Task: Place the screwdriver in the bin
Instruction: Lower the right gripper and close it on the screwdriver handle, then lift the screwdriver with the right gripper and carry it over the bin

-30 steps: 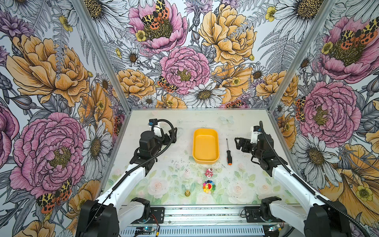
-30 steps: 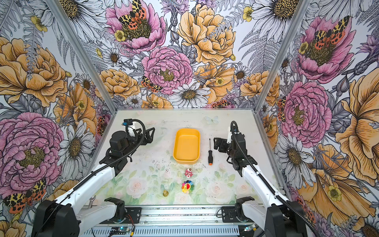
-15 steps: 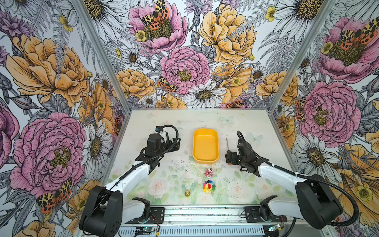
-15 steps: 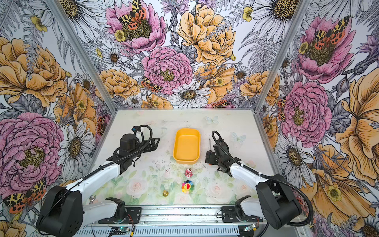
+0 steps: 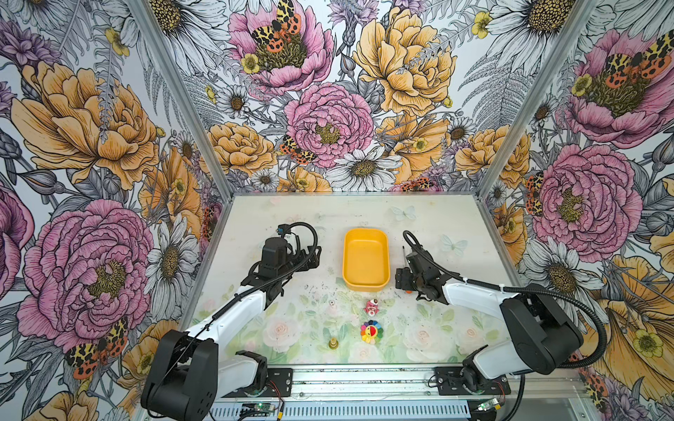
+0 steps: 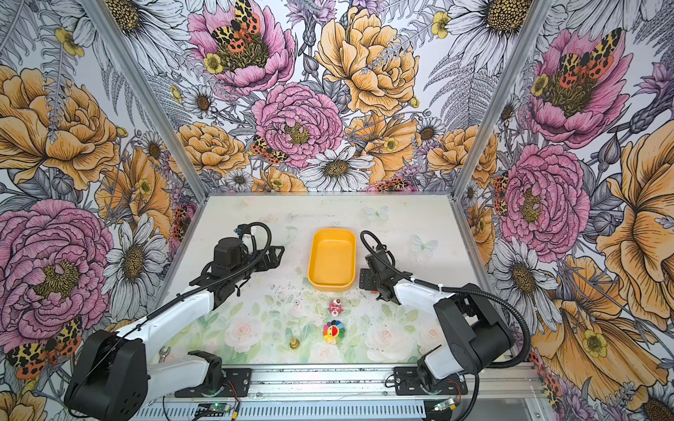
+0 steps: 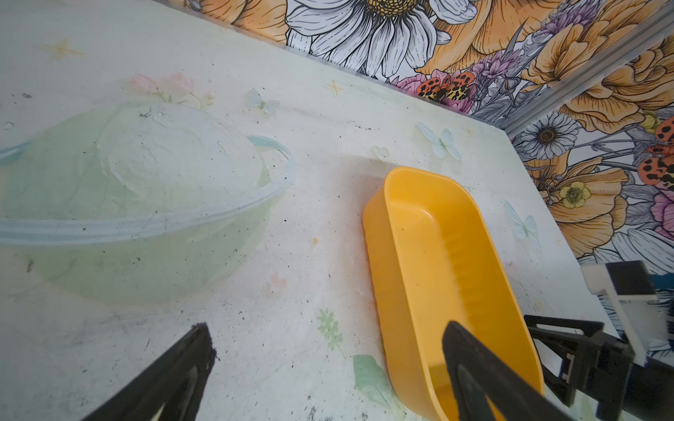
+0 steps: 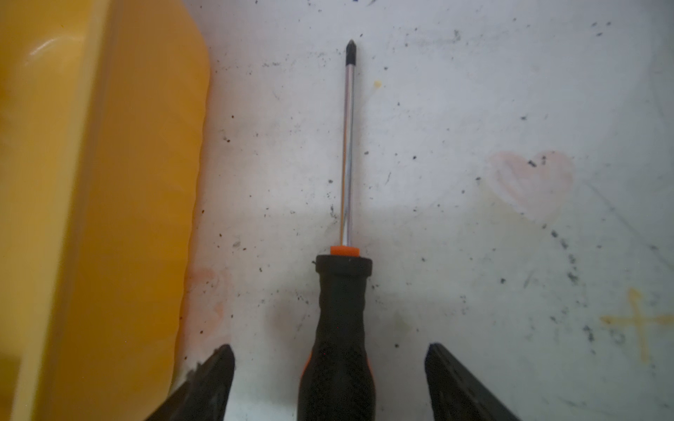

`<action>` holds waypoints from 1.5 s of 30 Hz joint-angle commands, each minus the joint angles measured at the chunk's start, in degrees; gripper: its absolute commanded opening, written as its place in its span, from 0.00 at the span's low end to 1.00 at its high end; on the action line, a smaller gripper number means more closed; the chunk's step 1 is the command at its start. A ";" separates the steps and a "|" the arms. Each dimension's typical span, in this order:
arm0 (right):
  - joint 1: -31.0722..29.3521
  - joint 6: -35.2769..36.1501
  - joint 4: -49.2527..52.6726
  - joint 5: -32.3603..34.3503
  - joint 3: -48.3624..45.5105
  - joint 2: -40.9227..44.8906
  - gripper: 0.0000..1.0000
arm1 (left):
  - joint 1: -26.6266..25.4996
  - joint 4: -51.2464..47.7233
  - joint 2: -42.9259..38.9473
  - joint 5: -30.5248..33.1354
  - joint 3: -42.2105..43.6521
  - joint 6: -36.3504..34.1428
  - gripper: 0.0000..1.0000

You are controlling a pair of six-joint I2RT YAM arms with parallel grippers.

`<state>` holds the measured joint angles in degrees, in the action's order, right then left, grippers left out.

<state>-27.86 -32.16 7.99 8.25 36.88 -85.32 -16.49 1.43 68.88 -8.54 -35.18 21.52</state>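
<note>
Pale printed flowers, butterflies and dark scuff specks cover the table (image 5: 430,233), which in both top views is boxed in by three walls of large pink, orange and white floral wallpaper (image 5: 321,120) joined by metal corner posts. In a top view the bin (image 5: 365,259) sits near the table's middle, a little toward the far edge, and holds nothing. Just beside its right long wall the right gripper (image 5: 405,282) hangs low over the screwdriver (image 5: 404,252), whose thin shaft points toward the far edge. The left gripper (image 5: 316,255) hovers left of the bin, apart from it. Toward the near edge lie a small pink figure (image 5: 371,307), a rainbow flower toy (image 5: 371,331) and a brass piece (image 5: 332,343); a silver wrench (image 6: 163,353) peeks out by the near left corner.

From the left wrist, its two dark fingers (image 7: 175,375) stand wide apart and empty above the scratched table, the bin's wall (image 7: 379,262) alongside.

From the right wrist, the screwdriver (image 8: 341,328) lies flat on the table beside the bin (image 8: 127,218). The fingers (image 8: 204,386) straddle its black handle, spread and not touching it.
</note>
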 commanded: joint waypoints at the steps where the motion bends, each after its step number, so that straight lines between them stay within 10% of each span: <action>1: -0.75 -0.01 0.01 2.03 1.35 -0.64 0.78 | 0.15 -0.46 0.01 -1.44 -1.67 -0.71 0.99; 24: -1.19 0.36 1.84 1.40 2.13 -4.67 0.37 | 0.36 -1.43 0.65 -1.43 -2.04 -0.89 0.99; 31: -0.97 0.43 2.26 -1.61 2.30 -4.63 0.01 | 0.28 -1.43 1.50 -1.48 -2.43 -0.78 0.99; 45: 3.53 -3.92 2.40 -7.33 0.46 5.79 0.00 | 0.32 -1.35 2.67 -1.59 -2.83 -0.97 0.99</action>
<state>-25.28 -32.86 10.31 1.89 38.11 -84.84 -16.43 -0.01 71.05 -8.71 -36.49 21.50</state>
